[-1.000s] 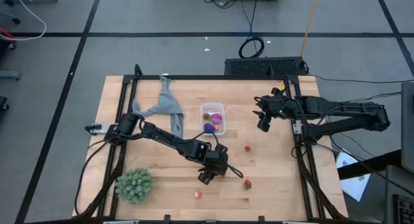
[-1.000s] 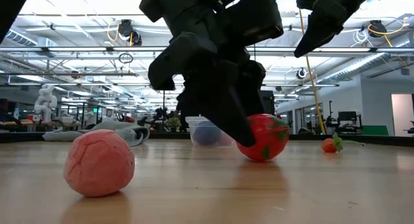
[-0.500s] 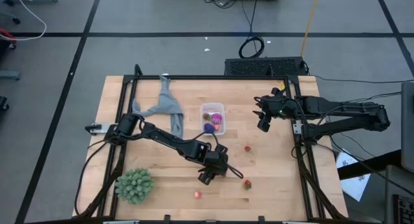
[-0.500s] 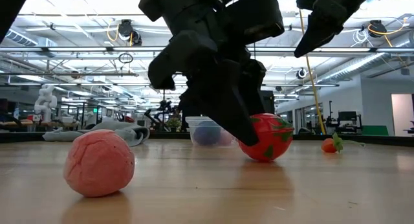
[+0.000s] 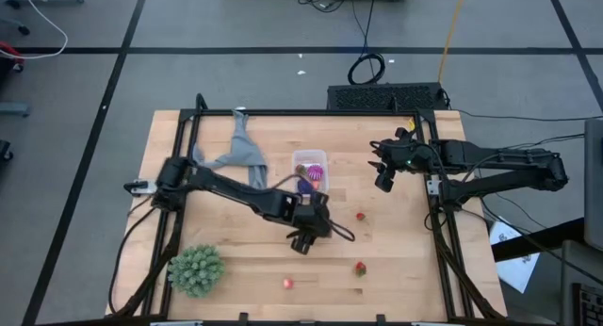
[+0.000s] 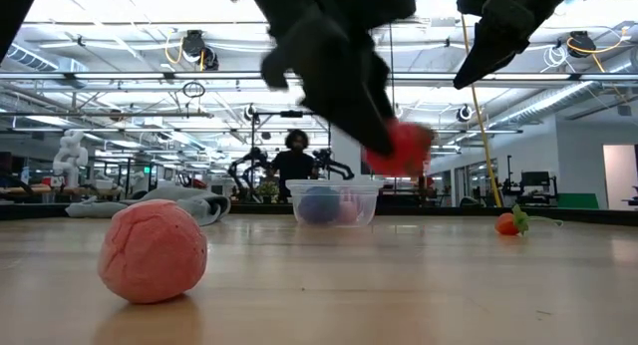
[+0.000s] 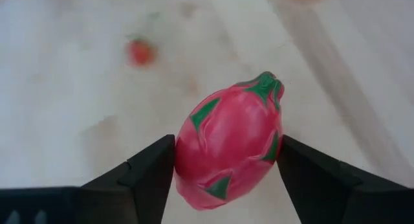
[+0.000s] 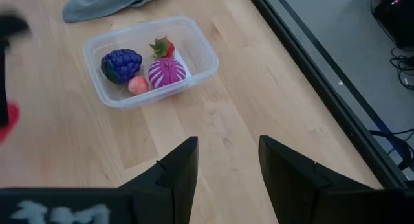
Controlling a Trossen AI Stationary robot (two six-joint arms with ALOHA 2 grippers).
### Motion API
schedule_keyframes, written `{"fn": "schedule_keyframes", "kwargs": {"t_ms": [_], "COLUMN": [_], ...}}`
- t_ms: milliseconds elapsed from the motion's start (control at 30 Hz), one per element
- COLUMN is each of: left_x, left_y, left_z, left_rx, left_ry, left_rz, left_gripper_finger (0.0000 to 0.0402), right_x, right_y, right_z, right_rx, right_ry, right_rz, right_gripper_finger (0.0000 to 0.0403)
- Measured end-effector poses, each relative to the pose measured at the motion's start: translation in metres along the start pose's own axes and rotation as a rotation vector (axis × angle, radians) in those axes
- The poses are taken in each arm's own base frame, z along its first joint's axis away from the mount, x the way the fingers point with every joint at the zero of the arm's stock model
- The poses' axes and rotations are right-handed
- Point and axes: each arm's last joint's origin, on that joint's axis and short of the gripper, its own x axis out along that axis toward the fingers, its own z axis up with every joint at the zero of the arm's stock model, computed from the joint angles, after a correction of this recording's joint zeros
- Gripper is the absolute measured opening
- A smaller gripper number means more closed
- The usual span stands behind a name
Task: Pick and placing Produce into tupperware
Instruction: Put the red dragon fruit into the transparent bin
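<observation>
My left gripper (image 7: 226,153) is shut on a red-pink toy fruit with green scales (image 7: 226,130), above the table's middle (image 5: 302,239), on the near side of the tupperware (image 5: 310,172). In the low view the fruit (image 6: 403,150) hangs clear of the table. The clear tupperware (image 8: 152,59) holds a dark blue fruit (image 8: 121,63), a magenta one (image 8: 167,72), a strawberry (image 8: 163,48) and a small pink one (image 8: 136,85). My right gripper (image 8: 226,166) is open and waits above the table right of the tupperware (image 5: 384,180). My left gripper pinches the red-pink fruit between its two fingers, one finger (image 7: 152,172) on each long side of the fruit's body (image 7: 194,153). The fingers point down from above. The fruit is lifted clear of the table, its green-tipped end (image 7: 266,81) pointing away from the wrist.
Two small red berries (image 5: 360,216) (image 5: 360,268) and a pink ball (image 5: 287,283) lie on the table's near half. A large green spiky ball (image 5: 196,269) sits near the near-left corner. A grey cloth (image 5: 236,156) lies left of the tupperware.
My left gripper has risen from the table with the red-pink fruit, which sat on the wood a second ago and now hangs clear. The gripper has also moved a little toward the far edge and the tupperware. The right arm has kept still.
</observation>
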Motion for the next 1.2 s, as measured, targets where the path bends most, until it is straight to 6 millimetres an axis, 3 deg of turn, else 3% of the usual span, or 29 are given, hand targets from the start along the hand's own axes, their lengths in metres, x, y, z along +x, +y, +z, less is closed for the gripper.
{"fn": "schedule_keyframes", "kwargs": {"t_ms": [267,400,733,1200], "left_x": [-0.079,-0.092,-0.056,-0.002], "left_y": [0.048,0.077,0.122,0.134], "left_z": [-0.009,-0.025,-0.062,-0.085], "left_rx": [-0.114,-0.253,-0.372,-0.416], "left_ry": [0.051,0.082,0.162,0.212], "left_rz": [0.180,0.198,0.131,0.047], "left_gripper_finger": [0.0260,0.0260,0.0262,0.0266], "right_x": [0.000,0.000,0.000,0.000], "right_y": [0.000,0.000,0.000,0.000], "right_z": [0.000,-0.001,-0.002,-0.003], "right_rx": [-0.002,-0.002,-0.008,-0.011], "right_ry": [0.003,0.004,0.020,0.024], "right_rz": [0.000,0.000,-0.001,-0.001], "right_gripper_finger": [0.0155,0.0155,0.0155,0.0155]}}
